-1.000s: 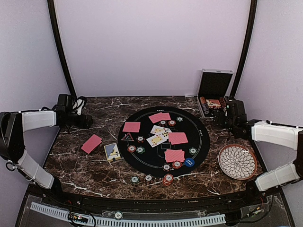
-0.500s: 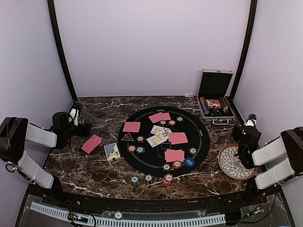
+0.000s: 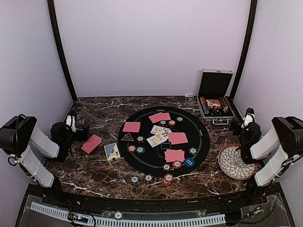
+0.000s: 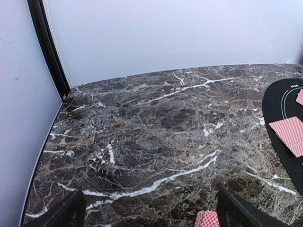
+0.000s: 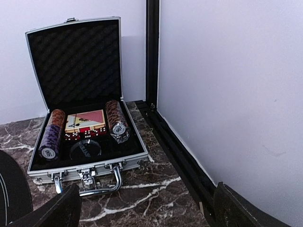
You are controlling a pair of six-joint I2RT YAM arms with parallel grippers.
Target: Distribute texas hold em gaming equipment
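Plainly, left gripper [image 4: 149, 210] and right gripper [image 5: 144, 208] wide apart, empty; blue button [image 3: 189, 162] lettering illegibly small.

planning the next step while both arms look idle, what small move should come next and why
Probably lower the left hand toward the lone red-backed card on the marble: it lies off the black mat, nearest that open, empty hand.

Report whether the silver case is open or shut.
Open: the silver hinged case has its lid upright, chip rolls visible inside.
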